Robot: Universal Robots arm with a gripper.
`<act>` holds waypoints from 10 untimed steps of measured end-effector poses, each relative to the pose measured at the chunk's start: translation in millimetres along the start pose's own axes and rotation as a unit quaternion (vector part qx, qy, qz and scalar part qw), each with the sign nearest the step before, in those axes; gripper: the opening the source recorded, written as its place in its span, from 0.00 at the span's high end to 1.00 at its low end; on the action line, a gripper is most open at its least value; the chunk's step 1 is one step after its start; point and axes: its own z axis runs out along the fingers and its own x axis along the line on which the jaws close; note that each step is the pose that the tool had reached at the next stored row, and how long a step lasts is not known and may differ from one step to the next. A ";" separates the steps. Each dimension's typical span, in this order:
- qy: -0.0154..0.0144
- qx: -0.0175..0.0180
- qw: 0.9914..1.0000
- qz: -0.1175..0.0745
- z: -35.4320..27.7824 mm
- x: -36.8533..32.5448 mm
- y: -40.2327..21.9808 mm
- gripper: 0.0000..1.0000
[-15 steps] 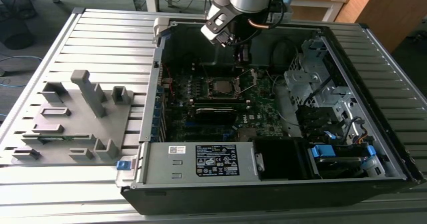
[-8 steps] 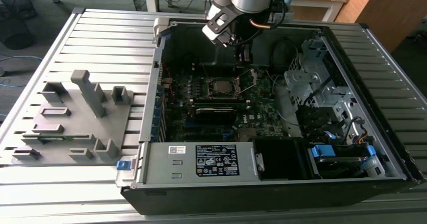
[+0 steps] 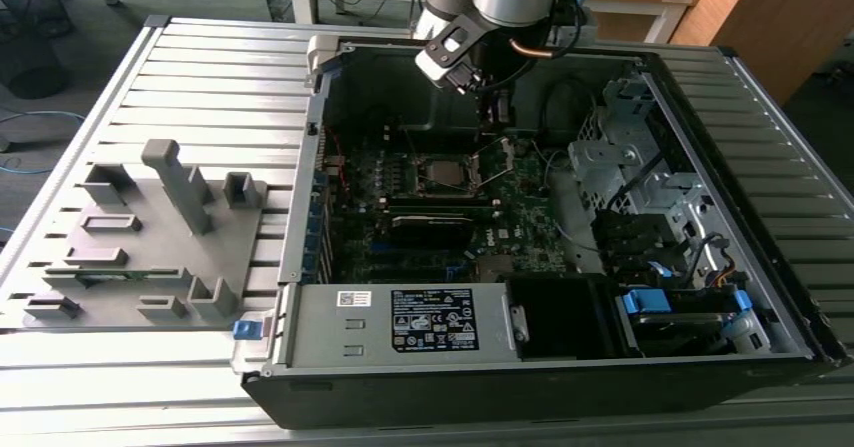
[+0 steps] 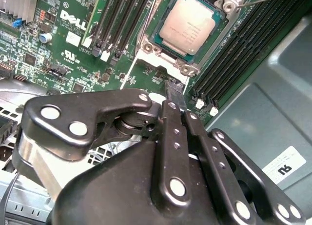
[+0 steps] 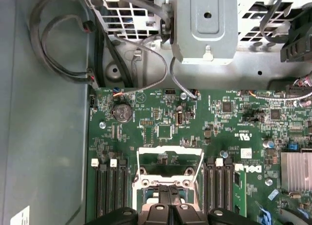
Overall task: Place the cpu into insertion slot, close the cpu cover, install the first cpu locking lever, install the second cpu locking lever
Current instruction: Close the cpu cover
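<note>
The second wrist view gives the plainest look at the cpu [image 4: 190, 25]: a small flat square with a dull silver-grey top, seated level in the insertion slot [image 4: 148, 48], with nothing over it. The slot lies about midway across the motherboard [image 5: 161, 112], between two banks of long black memory slots [image 4: 122, 20].

The first wrist view looks from the other side and shows the cpu cover [image 5: 170, 150] – a thin silver frame with a large square window – swung open, off the slot, with green board visible through the window.

In both wrist views the gripper [image 4: 174, 91] has its dark fingers drawn together, the tips low over the board, just beside the slot's edge on the cover's side (whether they pinch anything, I cannot tell).

The exterior view takes in the whole setting – the arm reaching down into the open computer case [image 3: 304, 217], which lies on a slatted table [image 3: 200, 67], with the gripper close above the slot.
</note>
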 end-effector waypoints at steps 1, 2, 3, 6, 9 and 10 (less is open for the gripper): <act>0.000 0.000 1.000 0.000 0.0 0.0 0.0 0.90; 0.000 0.000 1.000 0.000 0.0 0.0 0.0 0.90; 0.000 0.000 1.000 0.000 -0.2 0.0 0.0 0.90; 0.000 0.000 1.000 0.000 -0.6 0.0 0.1 0.90; 0.000 0.000 1.000 0.000 -0.7 0.0 0.7 0.90; 0.000 0.000 1.000 0.000 -0.7 0.0 1.6 0.90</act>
